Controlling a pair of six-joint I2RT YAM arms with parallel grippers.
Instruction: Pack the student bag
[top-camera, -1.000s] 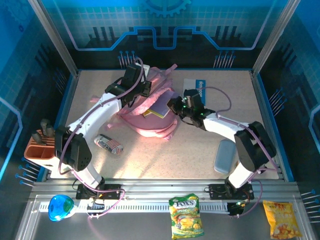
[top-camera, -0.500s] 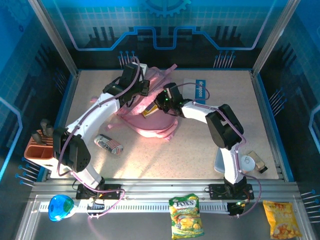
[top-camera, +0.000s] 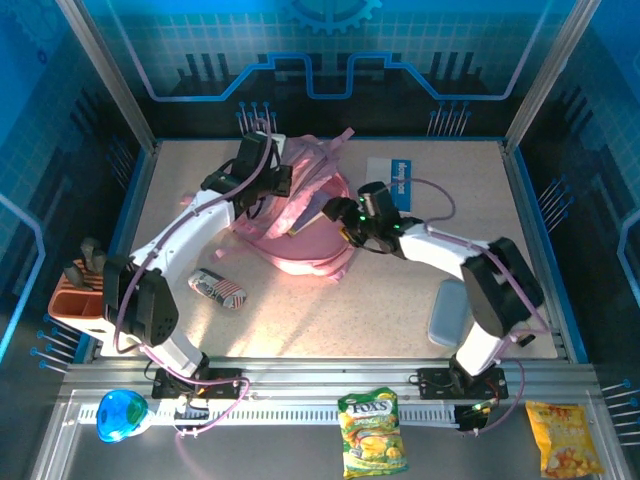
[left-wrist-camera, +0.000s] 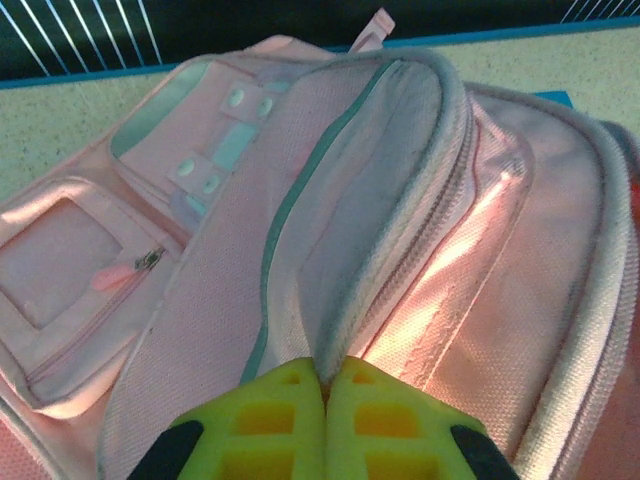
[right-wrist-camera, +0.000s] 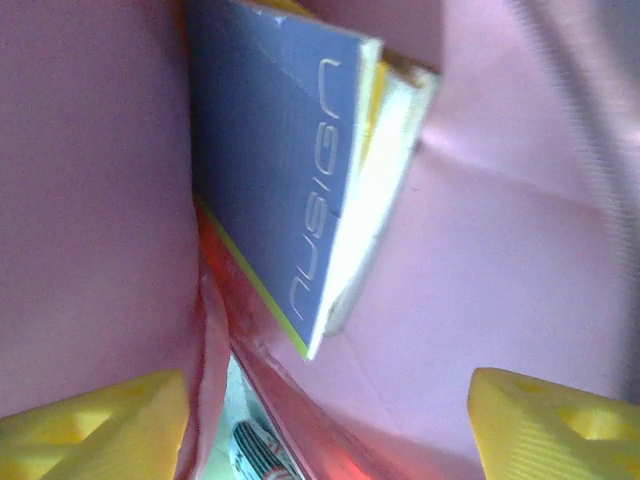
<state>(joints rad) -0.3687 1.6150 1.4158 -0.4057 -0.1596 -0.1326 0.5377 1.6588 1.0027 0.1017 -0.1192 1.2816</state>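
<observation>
Overhead camera looks down from behind; both wrist cameras press close on the student bag (top-camera: 300, 252).

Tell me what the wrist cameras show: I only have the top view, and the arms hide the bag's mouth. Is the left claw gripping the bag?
Observer: Yes. The left claw is shut on the rim of the bag, pinching the edge of its open flap.
Operator: Is the right claw holding the book?
Observer: No. The right claw is open wide, with nothing in it.
Operator: Where is the book, then?
Observer: The book, blue-grey with "nusign" on its cover, lies inside the bag against the pink lining, just ahead of that claw.
</observation>
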